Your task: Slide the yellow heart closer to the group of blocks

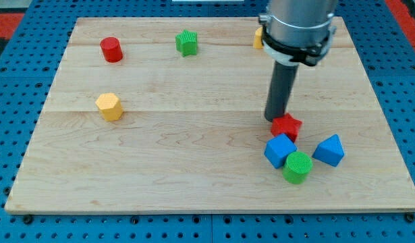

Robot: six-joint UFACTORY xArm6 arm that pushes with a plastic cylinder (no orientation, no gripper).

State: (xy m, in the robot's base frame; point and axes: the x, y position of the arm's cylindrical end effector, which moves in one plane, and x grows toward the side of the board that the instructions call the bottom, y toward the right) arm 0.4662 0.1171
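With no jaws to report, my tip (275, 119) touches the red star block (287, 125) right of the wooden tabletop's (194, 169) middle, so it may scatter the group before reaching the half-hidden yellow heart (258, 38) at the far edge.

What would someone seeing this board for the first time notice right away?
The big grey arm with its dark rod at the view's upper right, my tip down against the red star block. Just below it sits a tight cluster: a blue cube, a green cylinder and a blue triangular block. A yellow block peeks out behind the arm at the top edge, mostly hidden.
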